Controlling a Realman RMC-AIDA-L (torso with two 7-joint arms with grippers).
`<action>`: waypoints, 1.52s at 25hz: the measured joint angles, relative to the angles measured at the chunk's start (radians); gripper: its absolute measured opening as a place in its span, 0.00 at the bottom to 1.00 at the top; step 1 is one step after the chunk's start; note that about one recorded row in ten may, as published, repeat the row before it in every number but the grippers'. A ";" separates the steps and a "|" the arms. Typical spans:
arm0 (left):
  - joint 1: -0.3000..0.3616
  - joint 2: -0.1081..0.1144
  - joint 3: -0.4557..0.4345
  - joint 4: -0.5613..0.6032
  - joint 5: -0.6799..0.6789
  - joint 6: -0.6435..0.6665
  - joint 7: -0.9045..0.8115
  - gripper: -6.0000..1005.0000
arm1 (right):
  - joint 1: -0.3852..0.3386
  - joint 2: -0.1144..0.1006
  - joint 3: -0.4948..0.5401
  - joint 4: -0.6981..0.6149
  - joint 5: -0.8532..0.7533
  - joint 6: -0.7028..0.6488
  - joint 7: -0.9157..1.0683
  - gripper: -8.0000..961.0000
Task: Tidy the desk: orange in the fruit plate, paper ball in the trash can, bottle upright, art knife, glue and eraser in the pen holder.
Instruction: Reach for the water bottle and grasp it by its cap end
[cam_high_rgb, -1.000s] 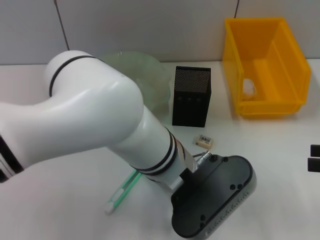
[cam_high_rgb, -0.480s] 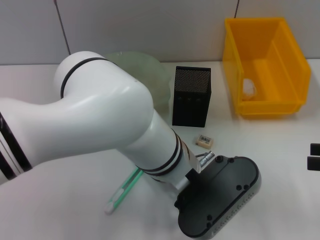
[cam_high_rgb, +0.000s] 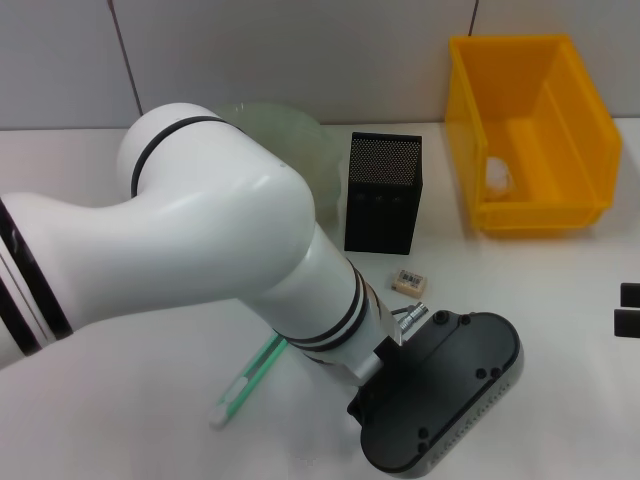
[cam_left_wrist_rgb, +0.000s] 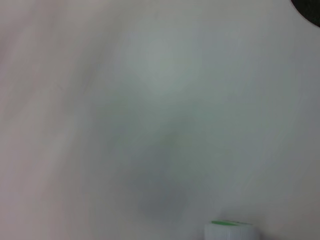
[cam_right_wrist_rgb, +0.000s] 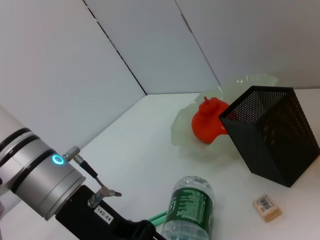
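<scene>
My left gripper (cam_high_rgb: 440, 395) hangs low over the front of the table, and its black body hides the bottle in the head view. In the right wrist view the bottle (cam_right_wrist_rgb: 192, 210) lies on its side right by that gripper (cam_right_wrist_rgb: 132, 230). The orange (cam_right_wrist_rgb: 207, 124) sits in the fruit plate (cam_right_wrist_rgb: 245, 85). The paper ball (cam_high_rgb: 497, 172) lies in the trash can (cam_high_rgb: 530, 205). The eraser (cam_high_rgb: 408, 282) rests on the table before the pen holder (cam_high_rgb: 384, 192). A slim green and white tool (cam_high_rgb: 250, 378), maybe the art knife, lies beside the left arm. My right gripper (cam_high_rgb: 630, 311) waits shut at the right edge.
The big white left arm (cam_high_rgb: 200, 250) spans the left half of the head view and covers most of the fruit plate (cam_high_rgb: 295, 140). The left wrist view shows blurred table and a white cap with a green band (cam_left_wrist_rgb: 228, 231).
The left arm has swung a little to the right, carrying its black gripper body slightly rightward. Everything else has stayed put.
</scene>
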 joint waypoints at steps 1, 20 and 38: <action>0.000 0.000 0.000 0.000 0.000 0.000 0.000 0.70 | 0.000 0.000 0.000 0.000 0.000 0.000 0.000 0.80; 0.006 0.000 0.011 -0.001 0.008 -0.020 -0.009 0.57 | -0.002 -0.002 0.000 0.002 0.000 0.000 0.007 0.80; 0.011 0.000 0.037 0.005 0.009 -0.026 -0.040 0.55 | -0.008 -0.001 0.000 0.001 0.000 0.000 0.008 0.80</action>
